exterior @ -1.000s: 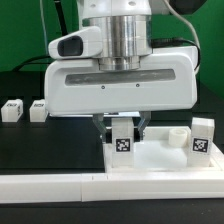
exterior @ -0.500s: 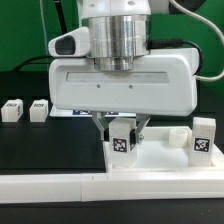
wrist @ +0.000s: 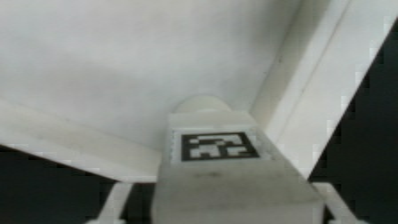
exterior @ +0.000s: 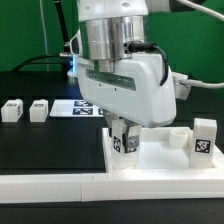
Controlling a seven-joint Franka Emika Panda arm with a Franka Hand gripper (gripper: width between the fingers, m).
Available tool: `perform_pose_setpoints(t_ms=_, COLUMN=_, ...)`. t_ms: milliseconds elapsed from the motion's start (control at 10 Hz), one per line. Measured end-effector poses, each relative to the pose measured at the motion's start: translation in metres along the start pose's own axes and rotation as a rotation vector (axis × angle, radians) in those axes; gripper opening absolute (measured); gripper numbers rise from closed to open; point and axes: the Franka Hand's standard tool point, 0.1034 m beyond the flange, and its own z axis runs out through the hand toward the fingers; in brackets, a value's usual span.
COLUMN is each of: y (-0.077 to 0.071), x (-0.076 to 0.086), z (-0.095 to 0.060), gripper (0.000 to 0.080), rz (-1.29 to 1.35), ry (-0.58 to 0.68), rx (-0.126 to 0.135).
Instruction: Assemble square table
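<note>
The square table top (exterior: 155,162) lies on the black table at the front, rim up. My gripper (exterior: 125,137) is shut on a white tagged leg block (exterior: 124,142) and holds it upright at the top's corner on the exterior view's left. Whether the leg touches the socket is hidden. A second leg (exterior: 203,138) stands at the corner on the exterior view's right, beside a round socket (exterior: 178,135). Two loose legs (exterior: 12,109) (exterior: 38,108) lie at the far left. In the wrist view the held leg (wrist: 217,150) fills the middle over the top's floor (wrist: 107,60) and rim (wrist: 317,70).
The long white wall (exterior: 60,188) runs along the front edge, against the table top. The marker board (exterior: 72,108) lies behind the gripper. Cables hang at the back left.
The hand has turned about its vertical axis, so its broad body now faces sideways. The held leg stays at the same corner of the top.
</note>
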Motion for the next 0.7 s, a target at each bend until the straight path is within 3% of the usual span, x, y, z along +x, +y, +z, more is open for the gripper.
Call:
perform_pose_setpoints(t_ms=300, y=0.0005, x=-0.0002, z=0.0002, gripper=0.0288, rz=0.226, ry=-0.011, rx=0.002)
perform_pose_setpoints(t_ms=400, y=0.0016, x=-0.0001, z=-0.0007, gripper=0.0288, rz=0.381, ry=-0.036, rx=-0.014)
perform_pose_setpoints(t_ms=700, y=0.0044, x=0.0027, z=-0.0004, gripper=0.0289, rz=0.78, ry=-0.088, rx=-0.005)
